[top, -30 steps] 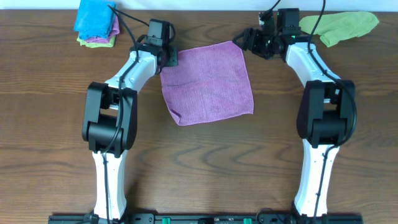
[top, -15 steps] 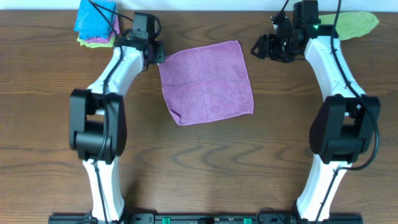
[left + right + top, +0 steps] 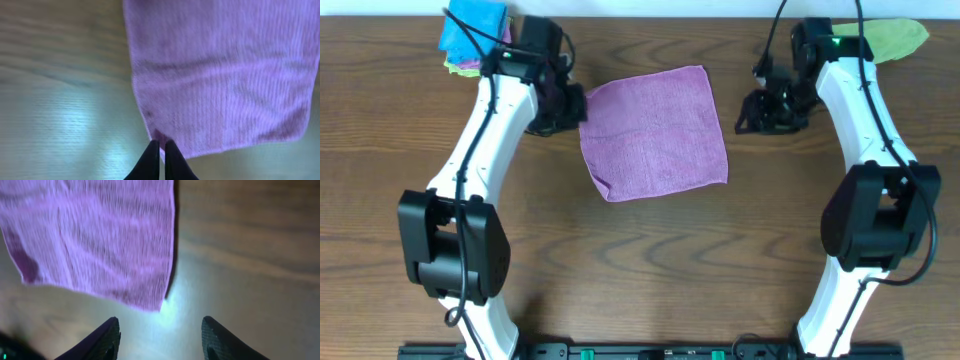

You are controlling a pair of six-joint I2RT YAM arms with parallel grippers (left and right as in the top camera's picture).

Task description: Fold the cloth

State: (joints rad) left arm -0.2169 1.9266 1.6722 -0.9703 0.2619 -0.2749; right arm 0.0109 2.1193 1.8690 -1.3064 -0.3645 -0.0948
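Observation:
The purple cloth point(image 3: 655, 130) lies flat and spread open at the table's middle, with a small fold at its near left corner. My left gripper point(image 3: 570, 100) is raised well above the table, by the cloth's left edge. In the left wrist view its fingers point(image 3: 159, 146) are shut and empty, in the air above the cloth's near left corner. My right gripper point(image 3: 758, 108) is open and empty, off the cloth's right edge. The right wrist view shows its fingers point(image 3: 160, 340) wide apart over bare wood, with the cloth's corner point(image 3: 95, 235) ahead to the left.
A stack of folded cloths point(image 3: 472, 35), blue on top, sits at the far left corner. A loose green cloth point(image 3: 880, 38) lies at the far right, behind the right arm. Bare wood table point(image 3: 650, 260) lies in front of the purple cloth.
The right gripper has moved away from the cloth's far right corner, to the right and nearer, open. The left arm has swung outward; its gripper has lifted and moved nearer, away from the far left corner. The cloth has hardly moved.

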